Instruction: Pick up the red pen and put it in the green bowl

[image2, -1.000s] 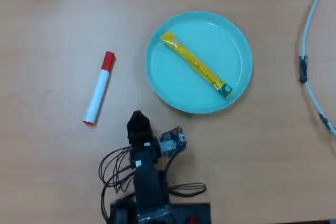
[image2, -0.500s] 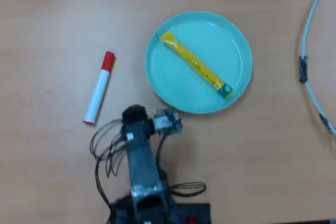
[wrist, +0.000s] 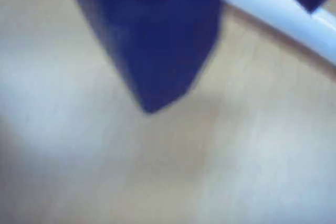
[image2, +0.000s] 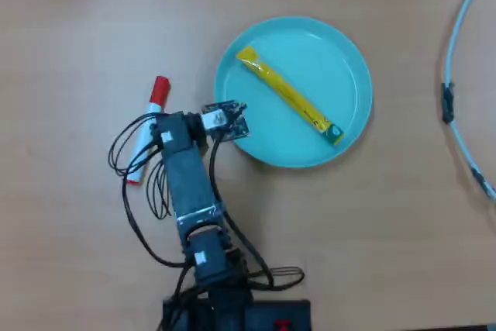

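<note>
The red pen (image2: pixel 158 92) lies on the wooden table left of the green bowl (image2: pixel 341 56), red cap toward the far side. Its white barrel is partly covered by my arm in the overhead view. My gripper (image2: pixel 164 132) hangs just right of the middle of the barrel, its fingertips hidden under the wrist there. In the blurred wrist view my gripper (wrist: pixel 231 59) is open: one dark jaw fills the upper middle, the other shows at the top right corner, and the pen's white barrel (wrist: pixel 273 9) runs between them.
A flat yellow sachet (image2: pixel 288 95) with a green end lies diagonally in the bowl. A white cable (image2: pixel 456 125) curves along the table's right edge. The arm's base and loose wires (image2: pixel 151 191) occupy the near middle.
The arm has swung left and reached out from near the bowl's front edge, so the gripper now stands just right of the pen's barrel. Pen, bowl and sachet have not moved.
</note>
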Controlling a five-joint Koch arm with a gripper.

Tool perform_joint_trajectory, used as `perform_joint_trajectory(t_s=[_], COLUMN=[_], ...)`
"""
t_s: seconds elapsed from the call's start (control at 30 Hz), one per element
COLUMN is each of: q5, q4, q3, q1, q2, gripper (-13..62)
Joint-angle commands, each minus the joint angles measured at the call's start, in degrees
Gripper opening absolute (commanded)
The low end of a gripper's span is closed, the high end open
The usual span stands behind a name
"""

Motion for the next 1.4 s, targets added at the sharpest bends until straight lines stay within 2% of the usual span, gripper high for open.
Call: perform_joint_trajectory(t_s=[0.0,0.13,0.43,0.83,1.2,1.27,1.37], q5=[-6.9,-11.5,-9.2,-8.9,-6.1,-2.6,1.6], q4=[3.3,3.2,13.0,12.4,12.0,11.5,10.5], q3=[-6.5,-10.2,-32.6,-34.7,-35.4,-35.4,-35.5], q1=[-1.5,-5.3,-13.4,-18.0,-19.8,-19.9,-20.7], q2=[0.4,-1.8,-20.0,-31.2,-33.7,-34.3,-35.4], gripper=[32.8,32.8,33.1,33.6,32.2,29.0,17.1])
